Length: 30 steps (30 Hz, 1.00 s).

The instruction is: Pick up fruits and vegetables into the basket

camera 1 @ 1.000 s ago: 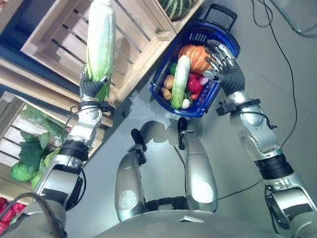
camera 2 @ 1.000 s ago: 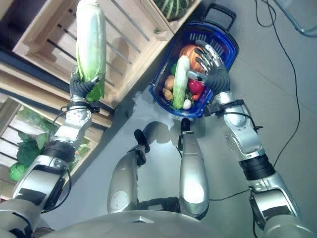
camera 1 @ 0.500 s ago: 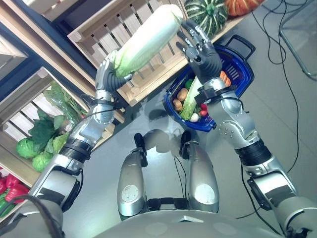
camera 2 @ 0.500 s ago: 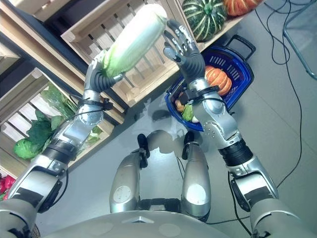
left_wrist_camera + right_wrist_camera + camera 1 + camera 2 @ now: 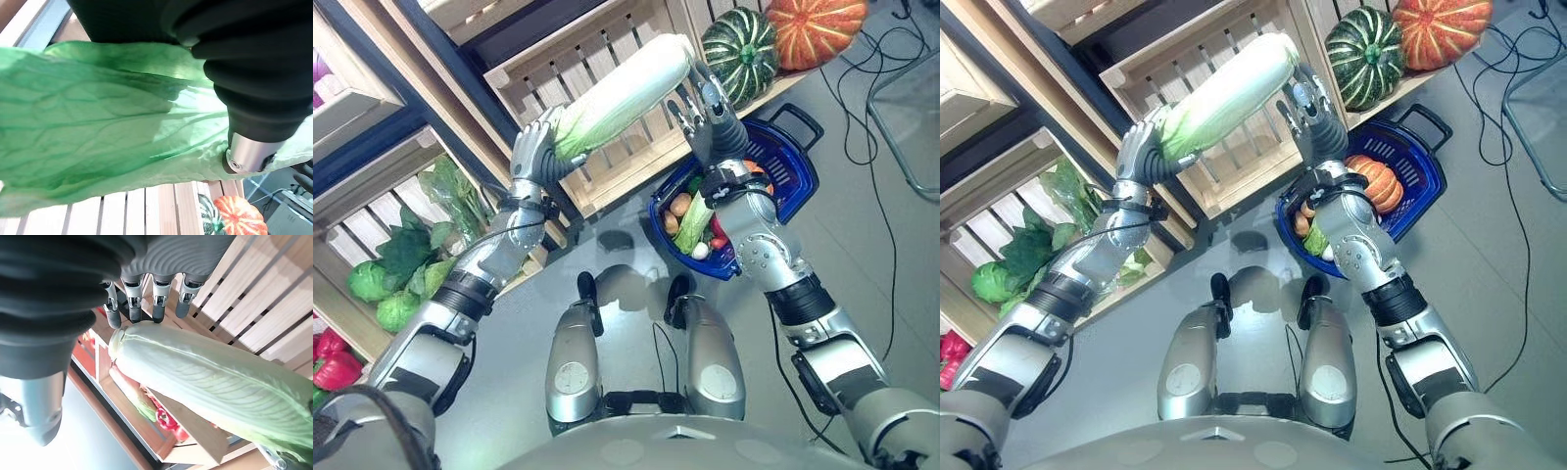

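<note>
A long napa cabbage (image 5: pixel 626 90) slants in the air in front of the wooden crates. My left hand (image 5: pixel 536 152) is shut on its green leafy end (image 5: pixel 98 132). My right hand (image 5: pixel 710 122) is open, its straight fingers (image 5: pixel 142 298) at the cabbage's pale end (image 5: pixel 210 377). Below the right hand, the blue basket (image 5: pixel 803 166) stands on the floor. It holds an orange pumpkin (image 5: pixel 1376 181), a small napa cabbage (image 5: pixel 695 220) and some small vegetables.
Slatted wooden crates (image 5: pixel 607 162) run along the left and back. A striped green squash (image 5: pixel 741 44) and an orange pumpkin (image 5: pixel 815 29) sit on a crate edge. Leafy greens (image 5: pixel 401 264) and red peppers (image 5: pixel 333 357) lie in the low left crates. A metal frame (image 5: pixel 901 117) stands right.
The cabbage has gone from upright to slanting toward the right. My right hand rose from over the basket to the cabbage's pale end. The camera has shifted.
</note>
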Motion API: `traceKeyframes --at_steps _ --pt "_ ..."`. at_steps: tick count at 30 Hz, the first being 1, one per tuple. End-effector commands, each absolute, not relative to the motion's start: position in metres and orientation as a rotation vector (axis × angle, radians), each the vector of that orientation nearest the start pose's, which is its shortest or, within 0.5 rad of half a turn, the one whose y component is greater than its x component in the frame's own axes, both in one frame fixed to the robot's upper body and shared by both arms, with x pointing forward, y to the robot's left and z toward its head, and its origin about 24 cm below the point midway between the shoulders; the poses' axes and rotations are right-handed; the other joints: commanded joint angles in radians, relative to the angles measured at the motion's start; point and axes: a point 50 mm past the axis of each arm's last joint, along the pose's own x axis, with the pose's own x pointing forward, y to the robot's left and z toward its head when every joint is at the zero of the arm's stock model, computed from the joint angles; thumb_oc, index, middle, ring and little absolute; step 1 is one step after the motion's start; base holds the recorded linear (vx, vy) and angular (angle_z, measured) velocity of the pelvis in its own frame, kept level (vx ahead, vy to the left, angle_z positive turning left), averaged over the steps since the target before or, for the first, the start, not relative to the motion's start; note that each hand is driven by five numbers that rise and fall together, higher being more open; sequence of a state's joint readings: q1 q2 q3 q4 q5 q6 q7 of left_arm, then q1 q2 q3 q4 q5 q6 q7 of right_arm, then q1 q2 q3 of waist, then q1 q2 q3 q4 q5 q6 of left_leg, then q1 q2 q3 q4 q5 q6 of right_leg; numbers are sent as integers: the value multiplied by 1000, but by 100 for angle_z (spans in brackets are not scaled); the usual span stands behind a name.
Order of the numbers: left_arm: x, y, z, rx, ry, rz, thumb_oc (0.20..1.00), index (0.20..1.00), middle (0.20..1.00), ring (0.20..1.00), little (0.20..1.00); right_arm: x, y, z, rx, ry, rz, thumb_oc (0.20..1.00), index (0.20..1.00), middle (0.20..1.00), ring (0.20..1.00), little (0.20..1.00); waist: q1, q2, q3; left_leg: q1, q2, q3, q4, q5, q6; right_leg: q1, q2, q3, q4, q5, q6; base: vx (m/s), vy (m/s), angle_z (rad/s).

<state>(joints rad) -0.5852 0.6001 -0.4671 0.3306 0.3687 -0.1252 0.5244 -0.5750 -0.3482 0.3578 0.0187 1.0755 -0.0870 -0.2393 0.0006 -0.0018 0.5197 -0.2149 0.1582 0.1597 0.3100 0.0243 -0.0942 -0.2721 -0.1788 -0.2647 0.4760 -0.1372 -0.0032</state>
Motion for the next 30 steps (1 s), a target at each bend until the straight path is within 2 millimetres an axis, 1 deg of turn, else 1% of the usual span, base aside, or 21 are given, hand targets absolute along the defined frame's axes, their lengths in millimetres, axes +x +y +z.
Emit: traceKeyframes --at_steps 1,3,5,7,9,12,13,15,16,17,20,22,26,30 --pt "315 103 185 997 -966 -69 200 200 200 200 200 314 -56 191 729 -190 508 1000 1000 1000 1000 1000 1 -39 -93 -1 -4 42 94 -132 20 70 -28 18 -108 44 71 0 0 0" --pt "317 103 184 976 -937 -73 200 200 200 200 200 316 -59 190 699 -216 446 1000 1000 1000 1000 1000 2 -40 -92 3 -1 42 100 -139 18 73 -28 19 -103 38 73 0 0 0" --pt "318 102 182 926 -887 -79 200 200 200 200 200 317 -60 191 692 -241 435 1000 1000 1000 1000 1000 1 -39 -93 6 -1 43 97 -139 18 78 -28 19 -108 39 74 0 0 0" --pt "320 101 179 882 -840 -71 200 200 200 200 200 315 -59 196 659 -290 437 1000 1000 1000 1000 1000 0 -39 -94 8 -1 43 94 -139 17 80 -28 19 -113 39 76 0 0 0" --pt "320 100 178 864 -832 -49 200 200 200 200 200 312 -58 203 625 -336 439 1000 1000 1000 1000 1000 -2 -38 -94 5 -3 40 89 -133 18 74 -27 23 -115 45 77 -12 13 -2" --pt "319 100 178 869 -839 -33 200 200 200 200 200 311 -58 207 607 -350 432 1000 1000 1000 1000 1000 -2 -38 -92 7 -4 38 93 -140 17 77 -27 25 -112 39 79 0 0 0" --pt "320 101 179 861 -828 -37 200 200 200 200 200 311 -59 208 607 -349 429 1000 1000 1000 1000 1000 -2 -39 -95 6 -6 39 87 -133 18 76 -27 24 -119 46 78 0 0 0" --pt "321 103 179 808 -770 -46 200 200 200 200 200 312 -61 210 600 -367 424 1000 1000 1000 1000 1000 -1 -40 -95 8 -6 39 85 -132 18 79 -26 25 -122 47 79 0 0 0" --pt "322 105 175 769 -728 -46 200 200 200 200 200 311 -62 212 589 -384 425 1000 1000 1000 1000 1000 1 -38 -93 14 -4 38 89 -140 17 85 -27 24 -117 39 80 0 0 0" --pt "323 105 173 751 -706 -44 200 200 200 200 200 311 -62 214 578 -398 420 1000 1000 1000 1000 1000 1 -39 -96 14 -5 38 81 -132 18 85 -27 23 -124 46 80 0 0 0" --pt "324 108 169 705 -662 -21 200 200 200 200 200 309 -65 219 551 -441 392 1000 1000 1000 1000 1000 2 -37 -99 21 -6 37 77 -132 18 92 -27 21 -128 46 82 0 0 0" --pt "325 112 166 679 -631 4 200 200 200 200 200 307 -70 223 512 -487 356 1000 1000 1000 1000 1000 0 -36 -101 24 -6 38 76 -132 17 95 -27 21 -130 46 82 0 0 0" --pt "328 130 159 583 -553 114 200 200 200 200 200 303 -85 230 447 -567 250 1000 1000 1000 1000 1000 -12 -30 -108 41 -8 40 66 -133 19 102 -26 30 -133 47 87 21 45 -1" --pt "329 147 161 512 -526 208 200 200 200 200 200 302 -102 230 448 -597 155 1000 1000 1000 1000 1000 -22 -26 -114 50 -8 45 65 -135 18 109 -28 35 -136 46 88 19 38 -3"
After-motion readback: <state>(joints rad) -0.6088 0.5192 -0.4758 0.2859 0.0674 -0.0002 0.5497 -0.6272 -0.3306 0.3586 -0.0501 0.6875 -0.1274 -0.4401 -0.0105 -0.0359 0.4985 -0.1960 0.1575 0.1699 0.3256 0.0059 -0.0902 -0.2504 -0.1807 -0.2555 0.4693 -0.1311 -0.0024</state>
